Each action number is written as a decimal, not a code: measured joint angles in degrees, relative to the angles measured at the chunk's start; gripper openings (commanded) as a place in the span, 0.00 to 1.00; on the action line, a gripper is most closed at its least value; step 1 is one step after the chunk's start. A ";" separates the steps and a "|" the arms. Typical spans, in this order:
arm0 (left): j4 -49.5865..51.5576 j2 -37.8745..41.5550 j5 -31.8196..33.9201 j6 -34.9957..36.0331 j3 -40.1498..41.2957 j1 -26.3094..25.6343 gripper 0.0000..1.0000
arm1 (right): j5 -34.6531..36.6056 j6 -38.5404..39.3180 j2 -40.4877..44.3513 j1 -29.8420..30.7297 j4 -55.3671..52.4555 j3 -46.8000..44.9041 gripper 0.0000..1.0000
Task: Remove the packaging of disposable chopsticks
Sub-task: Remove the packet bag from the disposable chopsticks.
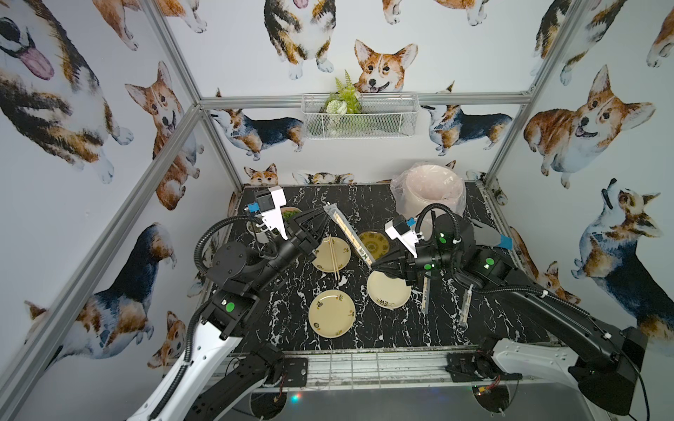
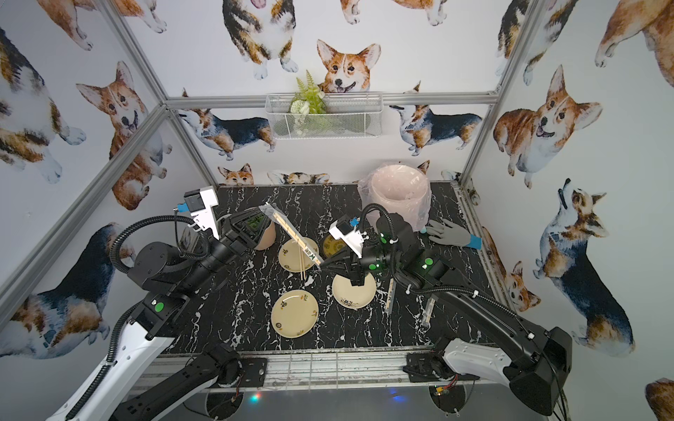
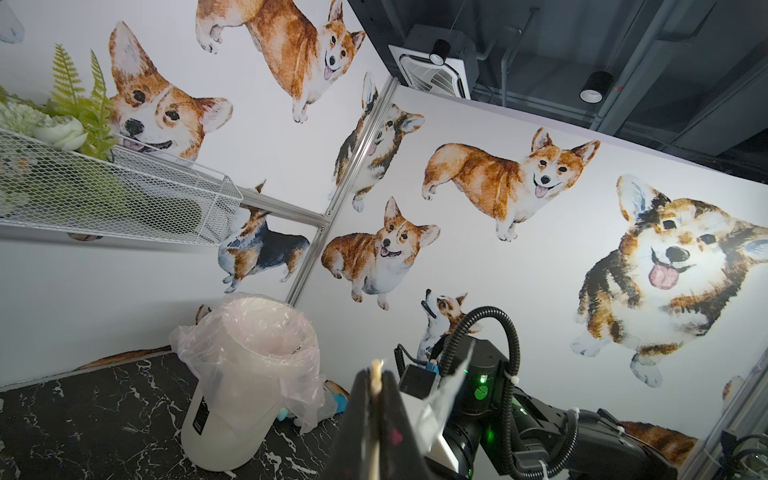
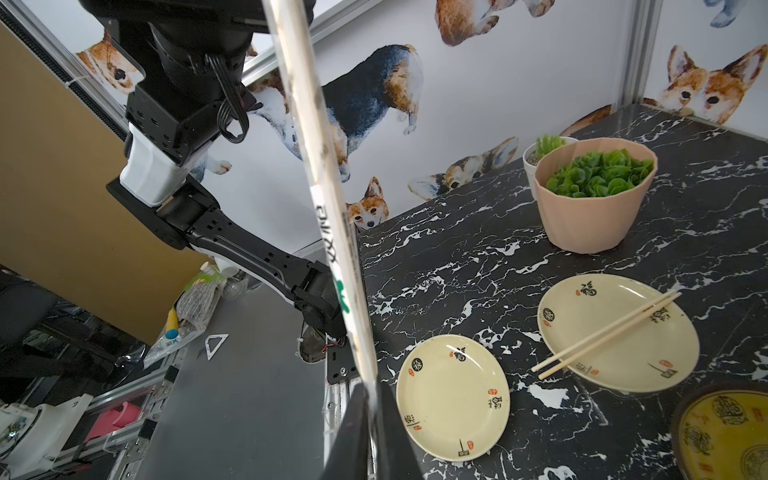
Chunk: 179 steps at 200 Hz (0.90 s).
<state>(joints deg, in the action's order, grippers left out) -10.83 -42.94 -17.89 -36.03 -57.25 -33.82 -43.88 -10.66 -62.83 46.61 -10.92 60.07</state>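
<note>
Starting on the left, the left gripper (image 1: 324, 214) is pressed together on the far end of the packaging (image 1: 348, 233). In the left wrist view a wooden tip pokes out between its jaws. Near it stand a pink plant pot (image 4: 594, 216) and a small white pot (image 4: 530, 160).

The packaging hangs slanted above the surface (image 1: 277, 328) with the disposable chopsticks (image 1: 342, 225) inside. Black print and a green mark run along it, too skewed for us to read. Below it, a bare pair (image 1: 332, 258) lies across a cream plate (image 1: 344, 251). The plates carry black characters and red seals we can't make out.

Now the right gripper (image 1: 374, 265), clamped tight on the packaging's near end, its body over another plate (image 1: 388, 297). Further right, two wrapped pairs (image 1: 426, 295) lie flat on the surface, then come the lined bin (image 1: 430, 197) and a grey glove (image 1: 487, 235).
</note>
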 measured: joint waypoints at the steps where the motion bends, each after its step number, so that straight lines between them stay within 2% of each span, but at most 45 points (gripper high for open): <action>1: 0.00 0.00 0.00 0.00 0.00 0.00 0.00 | 0.02 0.00 0.04 0.00 0.00 -0.02 0.00; 128: -0.79 2.78 2.84 0.26 0.68 0.04 0.00 | 6.23 0.33 3.08 -0.22 -5.38 -4.83 0.00; 131: -0.81 2.78 2.89 0.24 0.72 0.04 0.00 | 6.34 0.24 3.13 -0.22 -5.57 -4.83 0.05; 133: -0.81 2.78 2.91 0.24 0.72 0.04 0.00 | 6.38 0.17 3.17 -0.22 -5.66 -4.83 0.14; 134: -0.81 2.78 2.97 0.24 0.74 0.04 0.00 | 6.38 0.17 3.17 -0.22 -5.66 -4.83 0.14; 141: -0.83 2.78 3.10 0.22 0.76 0.04 0.00 | 6.60 0.17 3.30 -0.22 -5.86 -4.83 0.34; 146: -0.90 2.78 3.23 0.20 0.79 0.04 0.00 | 6.75 0.17 3.41 -0.22 -6.01 -4.79 0.53; 151: -0.90 2.75 3.23 0.20 0.79 0.04 0.00 | 6.75 0.15 3.52 -0.22 -6.23 -4.59 0.62; 163: -1.22 2.49 3.04 0.20 0.76 0.04 0.00 | 6.58 0.15 3.76 -0.22 -6.64 -3.48 0.77; 179: -1.22 1.70 2.73 0.20 0.68 0.04 0.00 | 6.29 0.17 4.50 -0.09 -5.99 -1.20 0.84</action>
<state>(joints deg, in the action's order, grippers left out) -12.05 -41.23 -15.16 -35.83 -56.58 -33.78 -37.58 -10.48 -58.33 46.52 -16.91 58.87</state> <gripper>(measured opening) 0.072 0.662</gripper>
